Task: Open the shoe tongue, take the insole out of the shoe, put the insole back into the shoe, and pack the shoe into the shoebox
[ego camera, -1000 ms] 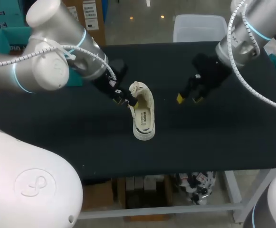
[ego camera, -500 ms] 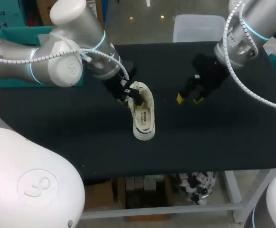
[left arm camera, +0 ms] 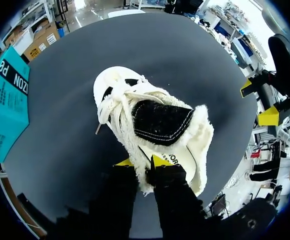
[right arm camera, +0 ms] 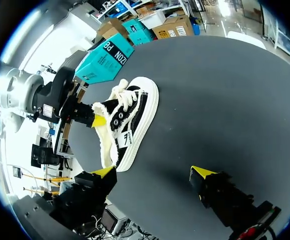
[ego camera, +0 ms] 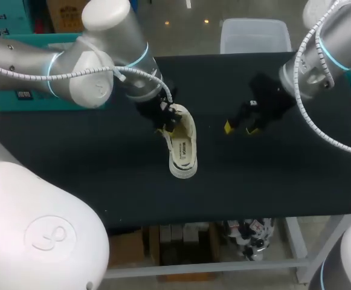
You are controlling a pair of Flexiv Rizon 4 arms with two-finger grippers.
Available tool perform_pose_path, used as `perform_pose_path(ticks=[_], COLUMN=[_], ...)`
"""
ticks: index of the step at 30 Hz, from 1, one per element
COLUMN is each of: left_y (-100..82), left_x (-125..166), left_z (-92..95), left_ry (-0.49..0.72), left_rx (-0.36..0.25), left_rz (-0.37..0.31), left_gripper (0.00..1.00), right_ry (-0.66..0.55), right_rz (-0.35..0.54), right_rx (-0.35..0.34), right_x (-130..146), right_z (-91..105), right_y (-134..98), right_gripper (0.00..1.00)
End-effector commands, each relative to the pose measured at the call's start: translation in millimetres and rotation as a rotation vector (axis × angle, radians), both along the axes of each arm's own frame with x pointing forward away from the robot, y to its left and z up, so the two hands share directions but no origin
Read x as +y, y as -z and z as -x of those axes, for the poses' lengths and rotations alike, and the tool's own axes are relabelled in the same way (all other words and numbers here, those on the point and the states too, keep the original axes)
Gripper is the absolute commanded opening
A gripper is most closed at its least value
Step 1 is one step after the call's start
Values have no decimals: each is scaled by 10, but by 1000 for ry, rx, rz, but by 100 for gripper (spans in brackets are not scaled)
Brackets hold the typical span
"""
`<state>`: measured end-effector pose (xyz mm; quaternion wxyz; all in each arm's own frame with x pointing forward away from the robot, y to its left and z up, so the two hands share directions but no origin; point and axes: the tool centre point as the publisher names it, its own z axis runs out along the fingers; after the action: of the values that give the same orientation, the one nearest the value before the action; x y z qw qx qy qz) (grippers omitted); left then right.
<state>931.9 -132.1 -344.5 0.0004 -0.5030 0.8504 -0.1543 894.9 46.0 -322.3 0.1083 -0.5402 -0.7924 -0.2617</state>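
Tabletop [left arm camera: 65, 125]: left hand [left arm camera: 144, 161] now on shoe [left arm camera: 159, 120]

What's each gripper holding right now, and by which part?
Left gripper appears to pinch the white fleece-lined sneaker by its fleecy collar rim, one of its fingers on either side. Right gripper: open, holding nothing.
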Motion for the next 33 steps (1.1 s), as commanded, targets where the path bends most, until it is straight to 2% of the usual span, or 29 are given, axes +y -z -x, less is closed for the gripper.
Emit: perform_pose_path(ticks=[1,3,9,10,11,16,22,26,30,32,33], left_y=[8,8,-4,-11,-19,-80,-190,-258,-328,-374,-401], left_x=[27,50,111,120,125,135,151,168,200,225,237], left_z=[-6,-7,-20,-27,-33,-63,-102,-136,-160,-173,-176], left_ry=[-7,-11,-15,-16,-13,16,78,113,126,132,136], left_rx=[6,13,27,26,22,6,-59,-90,-93,-93,-92], left_rz=[2,9,39,40,40,46,19,30,51,69,76], left_gripper=[0,0,0,0,0,0,0,0,0,0,0], right_ry=[66,72,74,82,125,125,125,125,140,156,158], right_rz=[-61,-80,-62,-57,-28,-28,-28,-28,-35,-12,-6], right_rx=[-109,-121,-120,-73,50,50,50,50,-116,-189,-197], right_x=[20,31,116,118,124,124,124,124,185,237,266], right_z=[102,95,60,41,-7,-7,-7,-7,21,39,46], right_y=[44,63,51,29,-1,-1,-1,-1,-96,-106,-110], right_gripper=[100,100,100,100,100,100,100,100,100,100,100])
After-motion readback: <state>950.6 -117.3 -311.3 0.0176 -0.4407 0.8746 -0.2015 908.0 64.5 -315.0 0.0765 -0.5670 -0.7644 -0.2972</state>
